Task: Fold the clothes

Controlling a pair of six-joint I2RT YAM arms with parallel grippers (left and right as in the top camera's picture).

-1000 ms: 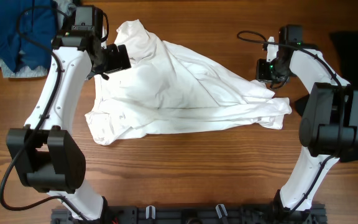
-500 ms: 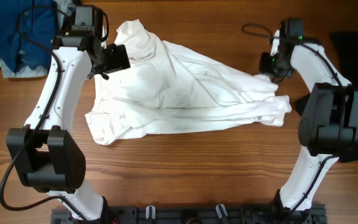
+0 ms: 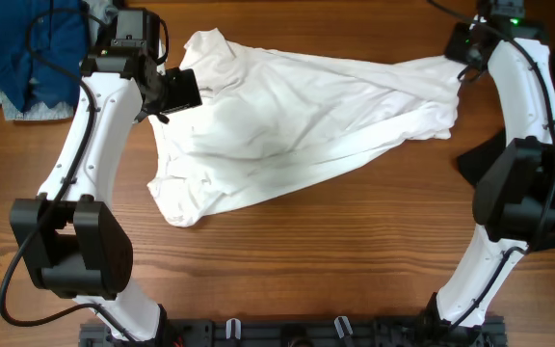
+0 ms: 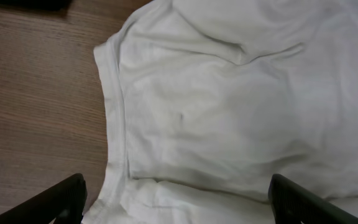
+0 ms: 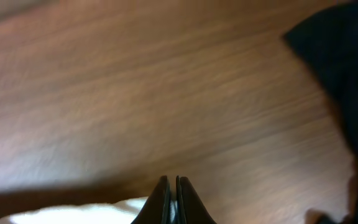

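Right gripper: jaws pressed together, and a sliver of white cloth shows at their base, so I read it as pinching a corner of the white shirt at the far right of the table. The overhead view agrees, since the fabric runs taut up to that gripper. Left gripper: fingers spread wide over the shirt's far-left part, gripping nothing, with a banded edge lying between them. The shirt lies mid-table in a stretched, wrinkled wedge. My judgement is that it is light, limp and prone to bunching; it will sag from a single grip, so hold it by seams or corners, two points at once. A blue garment lies far left, a black garment far right, both apart from the shirt.
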